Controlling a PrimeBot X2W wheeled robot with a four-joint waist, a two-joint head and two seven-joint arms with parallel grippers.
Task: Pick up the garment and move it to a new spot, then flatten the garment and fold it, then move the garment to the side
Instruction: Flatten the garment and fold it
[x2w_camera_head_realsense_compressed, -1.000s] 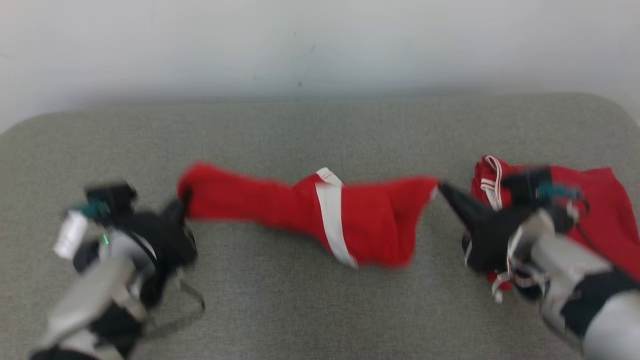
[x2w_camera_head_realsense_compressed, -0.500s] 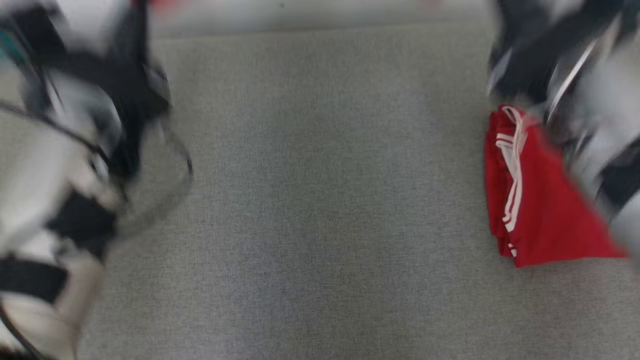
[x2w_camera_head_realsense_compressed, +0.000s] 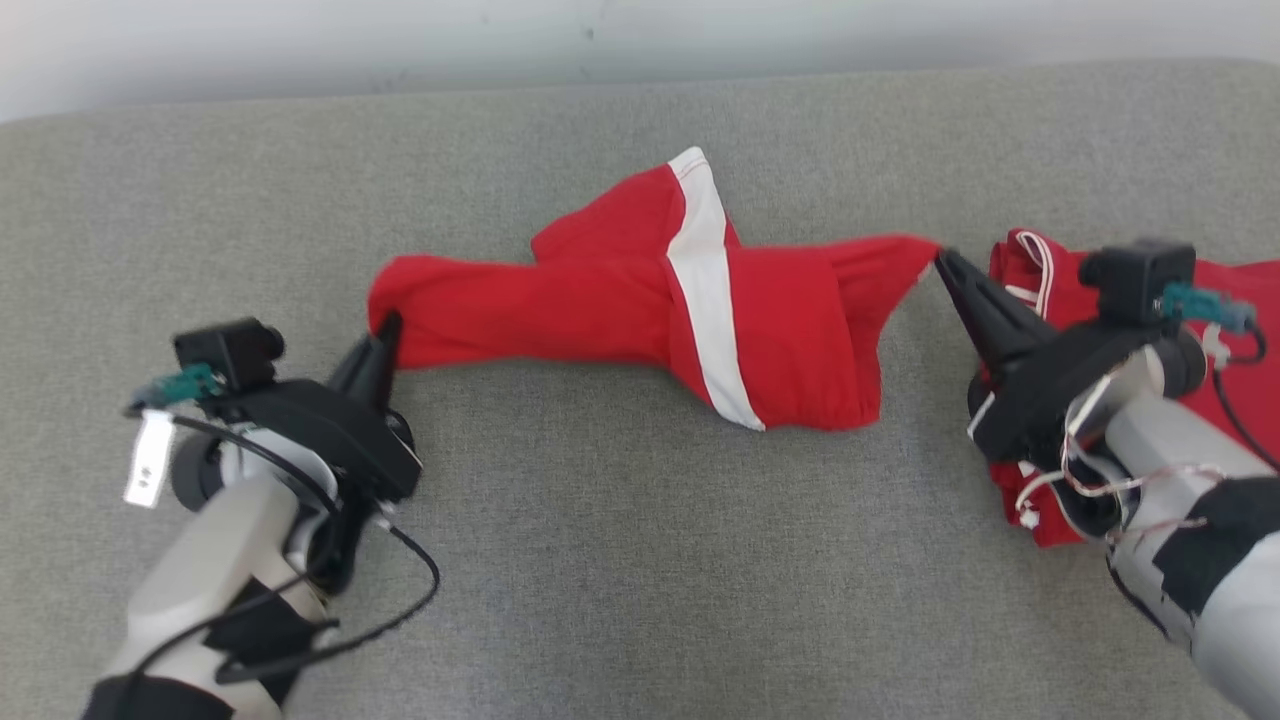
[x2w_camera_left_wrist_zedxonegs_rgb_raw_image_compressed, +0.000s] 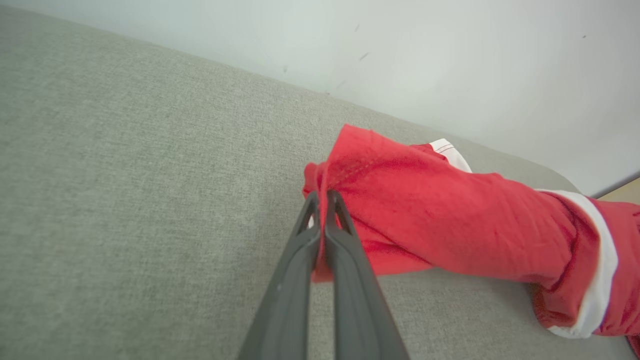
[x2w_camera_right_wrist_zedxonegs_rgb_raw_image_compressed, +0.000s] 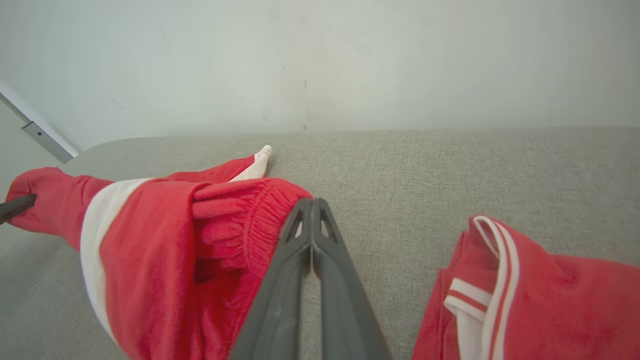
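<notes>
The garment (x2w_camera_head_realsense_compressed: 600, 300) is red cloth with a white stripe, twisted in the middle and stretched left to right across the grey fabric surface (x2w_camera_head_realsense_compressed: 640, 560). My left gripper (x2w_camera_head_realsense_compressed: 388, 325) is shut on its left end; the left wrist view shows the closed fingers (x2w_camera_left_wrist_zedxonegs_rgb_raw_image_compressed: 322, 197) pinching a fold of the red cloth (x2w_camera_left_wrist_zedxonegs_rgb_raw_image_compressed: 440, 220). At the opposite end, my right gripper (x2w_camera_head_realsense_compressed: 940, 257) is shut on the tip. There the right wrist view has the closed fingers (x2w_camera_right_wrist_zedxonegs_rgb_raw_image_compressed: 311, 202) at the gathered elastic edge of the cloth (x2w_camera_right_wrist_zedxonegs_rgb_raw_image_compressed: 165, 235).
A second red garment (x2w_camera_head_realsense_compressed: 1020, 265) with thin white stripes lies folded at the right, partly under my right arm, and appears in the right wrist view (x2w_camera_right_wrist_zedxonegs_rgb_raw_image_compressed: 550, 300). A pale wall (x2w_camera_head_realsense_compressed: 640, 30) runs along the surface's far edge.
The head camera has shifted. Both arms swung up half a second ago and came back down. The garment is still stretched between them, its striped part still in the middle.
</notes>
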